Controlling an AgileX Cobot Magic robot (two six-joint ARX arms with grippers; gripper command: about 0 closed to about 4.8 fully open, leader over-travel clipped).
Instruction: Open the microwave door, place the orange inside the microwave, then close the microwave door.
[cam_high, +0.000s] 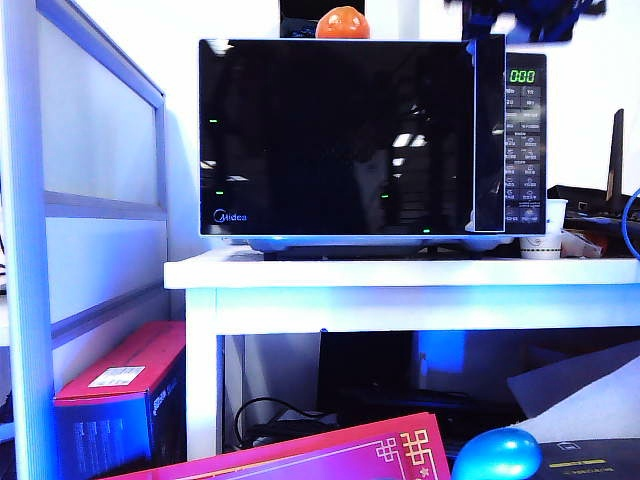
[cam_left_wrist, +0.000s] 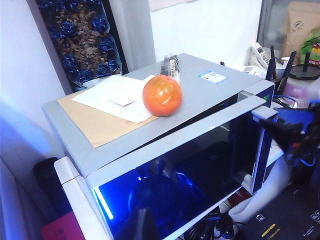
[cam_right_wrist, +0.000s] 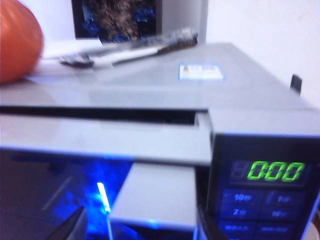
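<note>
Door ajar, orange on top

The orange (cam_left_wrist: 161, 95) rests on the microwave (cam_high: 372, 140) roof, top centre; right gripper (cam_right_wrist: 140, 225) spread around the door (cam_high: 335, 135) edge; left gripper's state cannot be told.

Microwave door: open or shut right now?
Slightly open. The microwave door stands off the microwave body with a dark gap along its top edge; right claw straddles its handle edge.

Strong blue cast throughout. Glossy microwave door (cam_high: 340, 140) mirrors ceiling lights and green dots in exterior view; blue glare on it in both wrist views. White counter (cam_high: 400, 272) below overexposed. Right wrist view soft, motion-blurred; orange (cam_right_wrist: 17, 42) out of focus. Under-counter area dim.
</note>
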